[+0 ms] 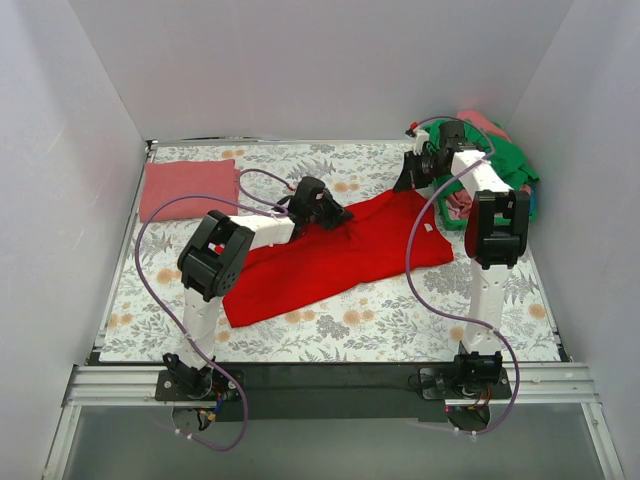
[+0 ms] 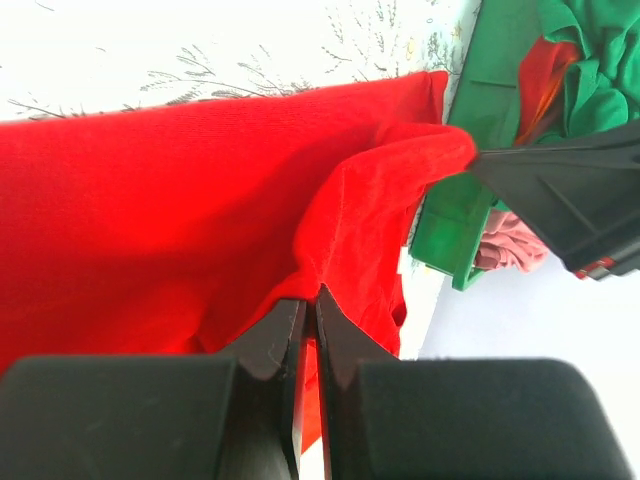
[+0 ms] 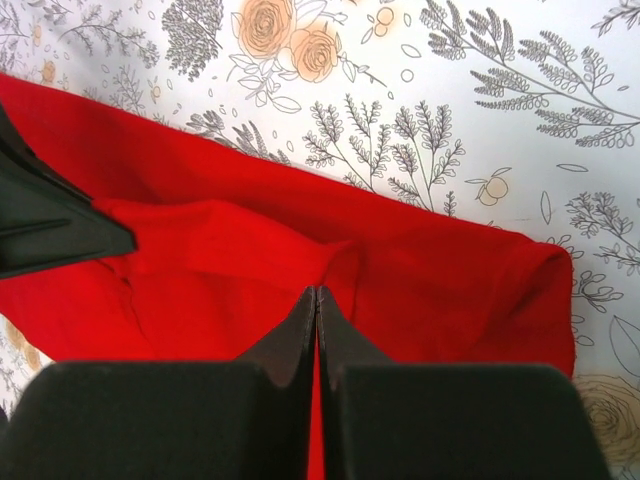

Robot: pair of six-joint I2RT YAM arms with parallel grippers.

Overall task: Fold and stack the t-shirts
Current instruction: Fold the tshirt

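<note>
A bright red t-shirt (image 1: 340, 258) lies spread, slightly rumpled, across the middle of the floral tablecloth. My left gripper (image 1: 338, 216) is at its far edge near the middle, shut on a raised fold of the red cloth (image 2: 360, 220). My right gripper (image 1: 408, 180) is at the shirt's far right corner, also shut on red fabric (image 3: 430, 270). In the left wrist view the right gripper's fingertips (image 2: 500, 170) pinch a pulled-up tip of the shirt. A folded salmon-pink t-shirt (image 1: 190, 187) lies flat at the back left. More t-shirts, green (image 1: 508, 160) and pink (image 1: 482, 122), are heaped at the back right.
The heap sits in a green plastic basket (image 2: 455, 215) right behind the right gripper. White walls enclose the table on three sides. Purple cables loop from both arms over the cloth. The silver front rail (image 1: 330, 375) carries both arm bases.
</note>
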